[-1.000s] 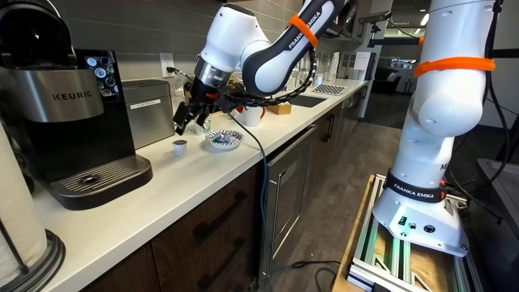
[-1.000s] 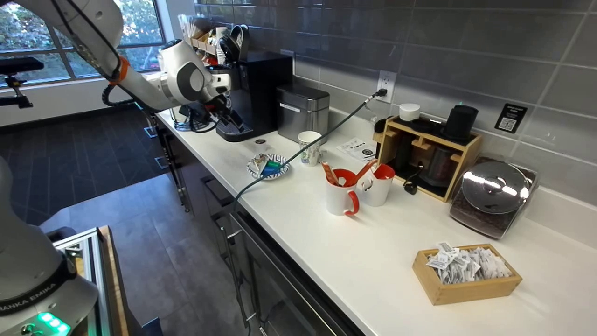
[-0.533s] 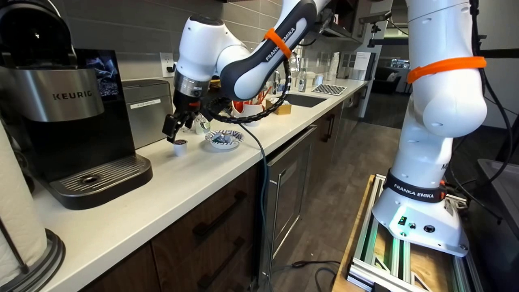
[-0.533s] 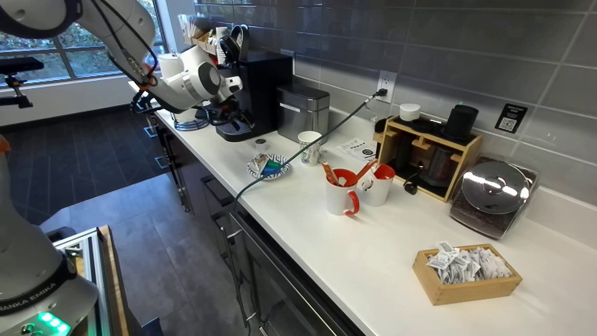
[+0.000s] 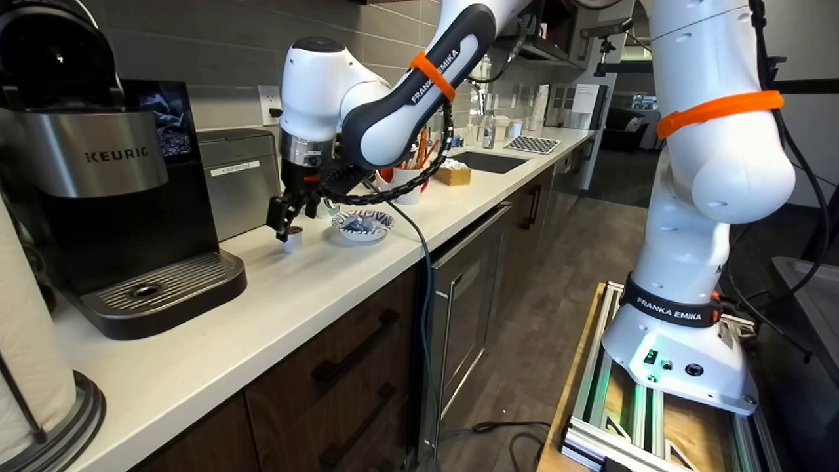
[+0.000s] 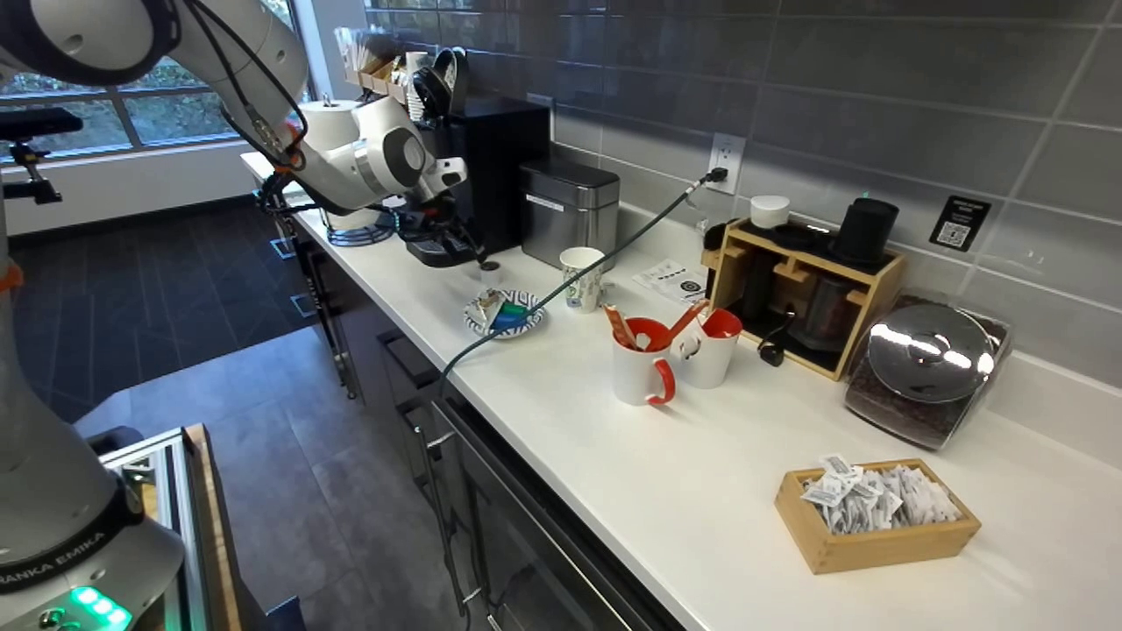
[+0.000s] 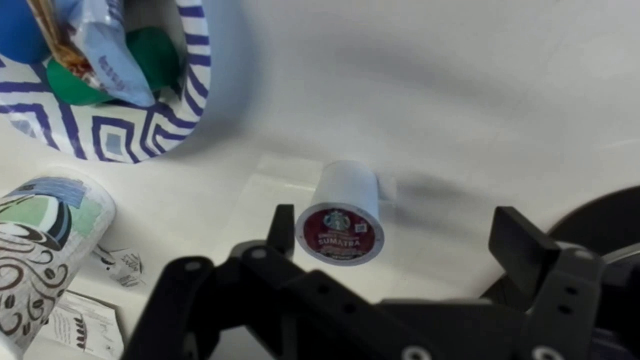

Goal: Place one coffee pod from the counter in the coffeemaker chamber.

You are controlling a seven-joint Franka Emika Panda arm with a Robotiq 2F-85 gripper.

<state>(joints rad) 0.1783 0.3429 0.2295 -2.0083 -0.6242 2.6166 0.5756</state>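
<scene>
One black Keurig (image 5: 128, 154), coffeemaker chamber (image 5: 62, 92) flipped open, by the back edge of the counter (image 5: 196, 334). Next right in an exterior view: coffee pod (image 7: 342, 215), upright, roughly midway front edge to back edge; gripper (image 7: 397, 232) low over it, jaws released, wide apart, contact unclear. Then patterned plate (image 7: 112, 127) nearer front edge, then two white mugs (image 6: 640, 372) beyond.

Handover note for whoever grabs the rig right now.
Gripper: open, nothing held.
Coffee pod: upright on the counter, between the jaws in the wrist view, nearer one side; contact unclear.
Coffeemaker chamber: lid raised; inside not visible.
Done: gripper at the pod, lid up.
Left: grip and lift the pod, carry it over, set it in the chamber.
</scene>
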